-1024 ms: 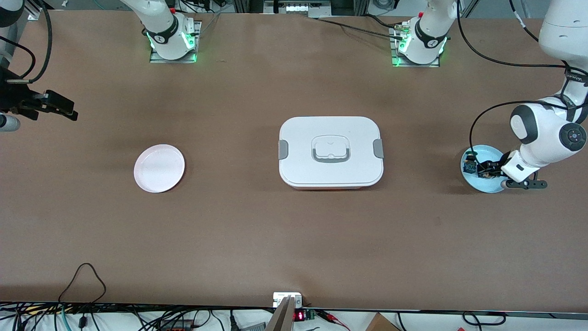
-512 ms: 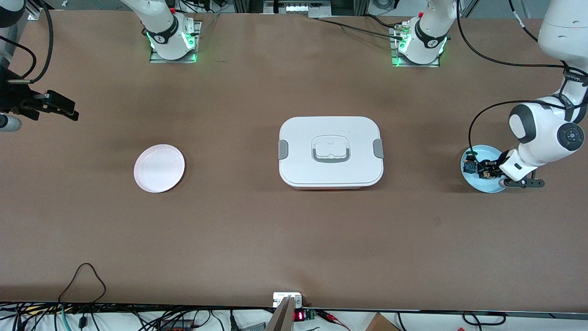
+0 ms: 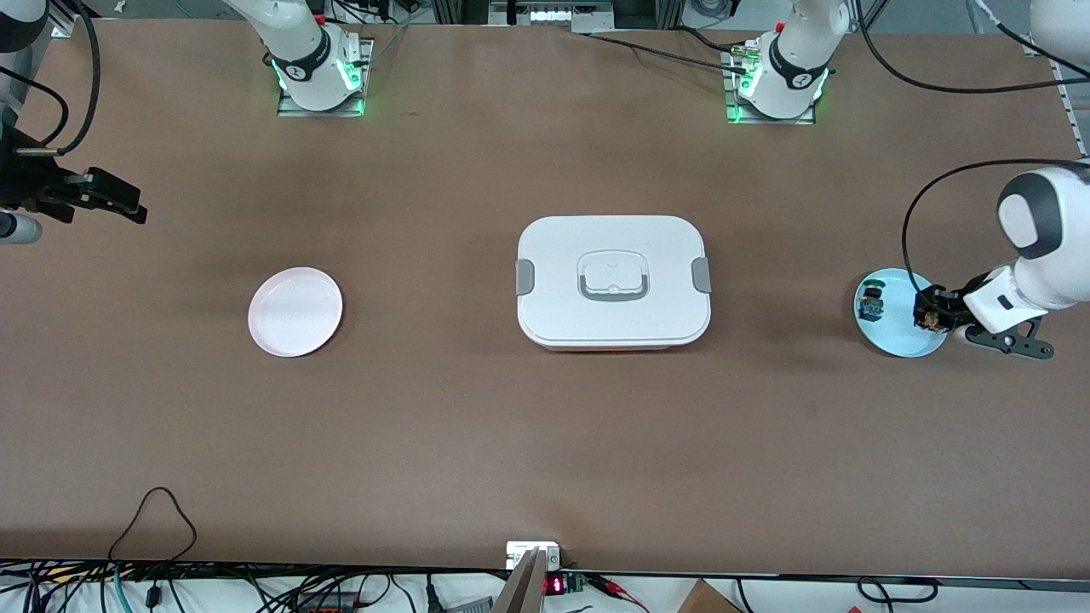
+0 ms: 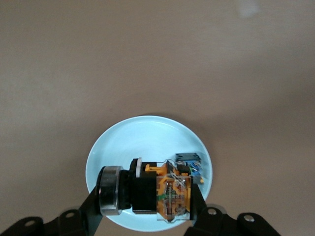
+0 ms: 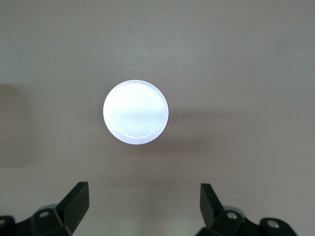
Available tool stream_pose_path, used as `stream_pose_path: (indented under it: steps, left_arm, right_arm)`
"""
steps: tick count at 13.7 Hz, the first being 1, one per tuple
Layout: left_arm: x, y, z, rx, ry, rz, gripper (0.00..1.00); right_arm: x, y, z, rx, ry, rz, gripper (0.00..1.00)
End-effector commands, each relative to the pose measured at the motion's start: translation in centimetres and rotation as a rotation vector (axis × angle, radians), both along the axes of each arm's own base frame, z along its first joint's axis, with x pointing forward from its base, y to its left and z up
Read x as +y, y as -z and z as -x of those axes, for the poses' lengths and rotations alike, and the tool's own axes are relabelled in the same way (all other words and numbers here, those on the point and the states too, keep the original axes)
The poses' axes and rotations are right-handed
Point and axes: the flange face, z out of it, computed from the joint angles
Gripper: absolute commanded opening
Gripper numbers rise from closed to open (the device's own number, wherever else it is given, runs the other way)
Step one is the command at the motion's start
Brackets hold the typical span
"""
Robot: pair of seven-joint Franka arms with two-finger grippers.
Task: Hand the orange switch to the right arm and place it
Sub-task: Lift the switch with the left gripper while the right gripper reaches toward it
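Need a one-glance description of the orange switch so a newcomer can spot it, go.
Find the white lidded box mid-table, then go toward the left arm's end to the pale blue plate. Above that plate's rim the left gripper is shut on the orange switch: black body, silver ring, orange-and-clear end. The other switch, blue with a green cap, lies on the plate.

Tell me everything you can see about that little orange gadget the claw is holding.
The orange switch is a small push-button lying sideways in the left gripper, whose fingers are shut on it. It has a silvery ring at one end, a black barrel, and a clear orange block with fine wiring inside at the other. It looks like plastic and metal. It hangs lifted above the pale blue plate, clear of the blue switch lying there.
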Motion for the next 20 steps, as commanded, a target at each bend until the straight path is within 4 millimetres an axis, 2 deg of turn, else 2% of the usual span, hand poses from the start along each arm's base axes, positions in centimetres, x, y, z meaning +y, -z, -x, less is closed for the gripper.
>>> stream_pose_path:
  steps: [1,5,6,8,11,12,13,14,15,16,17,19,20]
  left_arm:
    - [-1.7,-0.7,-0.6,-0.020,0.211,0.170,0.30]
    - [-6.0,0.8,0.3,-0.025,0.398,0.515,0.32]
    - [-8.2,1.4,0.3,-0.018,0.477,0.586,0.37]
    - [-13.5,2.4,0.2,-0.078,0.602,0.802,0.37]
    - [-19.3,0.9,0.0,-0.241,0.725,1.059,0.33]
    - [-21.8,0.1,0.0,-0.305,0.787,1.128,0.28]
    - [-25.2,-0.9,0.0,-0.394,0.863,1.199,0.25]
    - [-28.1,-2.0,-0.1,-0.482,0.888,1.265,0.24]
    - [-32.6,-3.2,0.0,-0.580,0.899,1.324,0.24]
    - [-35.2,-3.9,0.1,-0.648,0.901,1.349,0.24]
    - [-40.3,-5.2,0.8,-0.782,0.897,1.393,0.23]
    - [-45.6,-5.5,2.0,-0.936,0.850,1.382,0.23]
    - [-47.9,-5.6,2.7,-0.966,0.797,1.390,0.23]
  right_arm:
    - [0.3,-0.1,0.4,0.004,-0.009,-0.005,1.00]
    - [0.1,0.2,0.1,0.007,-0.010,-0.010,1.00]
    - [0.0,0.0,0.1,0.004,-0.007,-0.004,1.00]
    - [0.0,-0.2,0.0,-0.005,-0.021,0.001,1.00]
    - [0.5,-0.3,0.1,-0.007,-0.020,-0.038,1.00]
    - [1.1,-0.4,0.1,-0.008,-0.020,-0.079,1.00]
    - [1.5,-0.4,0.2,-0.008,-0.015,-0.130,1.00]
    - [2.1,-0.5,0.1,-0.011,-0.009,-0.189,1.00]
    - [2.9,-0.3,0.0,-0.004,0.002,-0.286,1.00]
    - [3.5,-0.3,0.0,0.004,0.005,-0.341,1.00]
    - [4.9,-0.3,0.0,0.015,0.021,-0.496,1.00]
    - [6.8,-0.2,0.1,0.031,0.047,-0.704,1.00]
    - [7.7,0.5,0.1,0.056,0.074,-0.831,1.00]
